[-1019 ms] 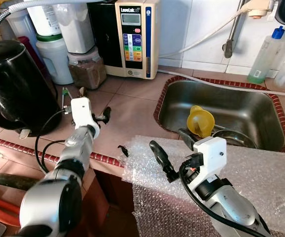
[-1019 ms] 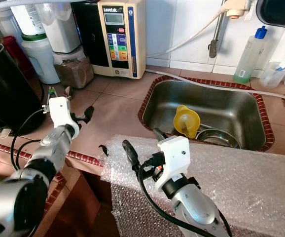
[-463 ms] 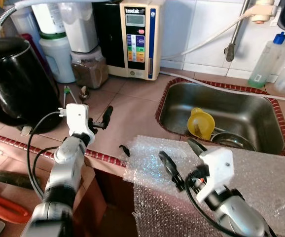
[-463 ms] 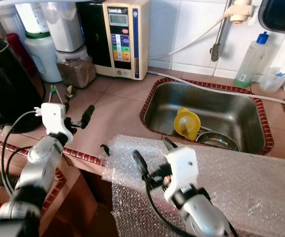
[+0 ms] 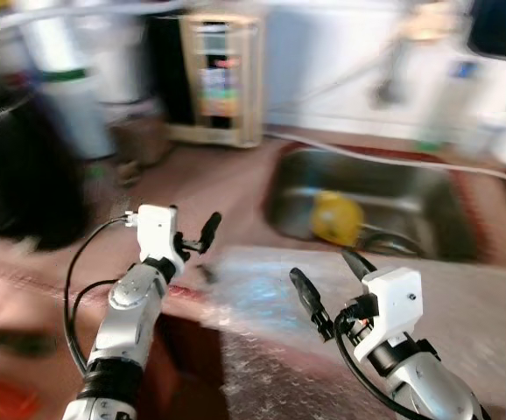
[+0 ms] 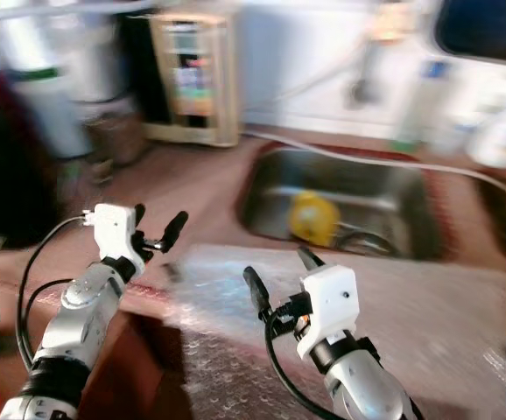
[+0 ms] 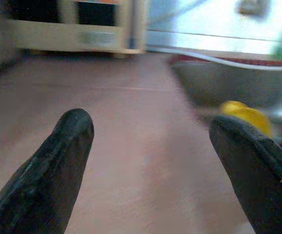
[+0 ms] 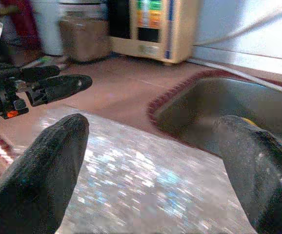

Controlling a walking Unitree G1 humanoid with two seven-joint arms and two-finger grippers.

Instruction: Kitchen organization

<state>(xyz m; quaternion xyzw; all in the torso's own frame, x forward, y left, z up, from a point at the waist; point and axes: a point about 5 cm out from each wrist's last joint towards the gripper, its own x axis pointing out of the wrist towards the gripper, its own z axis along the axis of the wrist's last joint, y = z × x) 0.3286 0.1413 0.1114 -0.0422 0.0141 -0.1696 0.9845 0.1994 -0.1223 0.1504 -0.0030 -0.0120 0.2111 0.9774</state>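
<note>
Head views are blurred. Nearest, a sheet of bubble wrap point(image 5: 498, 306) drapes over the table point(image 5: 235, 188) edge. The right gripper point(image 5: 327, 284) hovers above it, fingers point(image 8: 48, 165) spread and empty. The left gripper point(image 5: 196, 236) hangs over the bare brown tiles just beside the wrap, fingers point(image 7: 53, 170) likewise apart, gripping nothing. Beyond lies one steel sink point(image 5: 411, 188) holding one yellow funnel point(image 5: 336, 217). Against the white tiled wall stand a beige box point(image 5: 222, 79), blurred jars and a black kettle point(image 5: 17, 175).

No legible text; all views too blurred.
</note>
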